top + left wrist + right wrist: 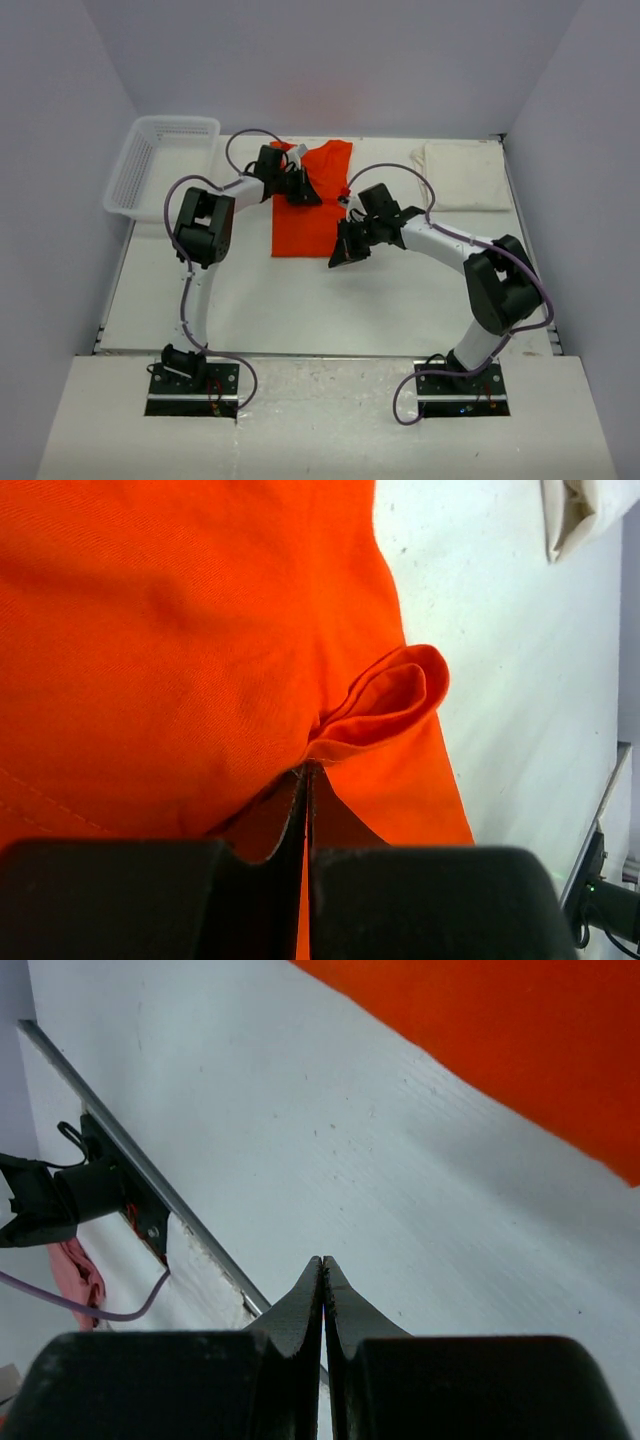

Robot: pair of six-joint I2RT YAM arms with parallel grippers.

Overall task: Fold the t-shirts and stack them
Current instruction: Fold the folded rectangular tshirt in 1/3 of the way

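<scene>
**Orange t-shirt [312, 215] gripped near its middle; right arm free at its near right corner.**

The orange t-shirt lies flat on the bench [300, 310], its long axis running near to far. The left pincer [306, 780] is closed on a raised fold of cloth near the shirt's middle. The right pincer [322, 1265] is closed on nothing, over bare bench just off the shirt's near right corner, so the shirt lies ahead of it and to its left. The right arm is nearer the shirt's near hem, so any lengthwise fold probably falls to the left arm. The cream t-shirt [465, 172] lies folded, well right of the orange one.
</scene>
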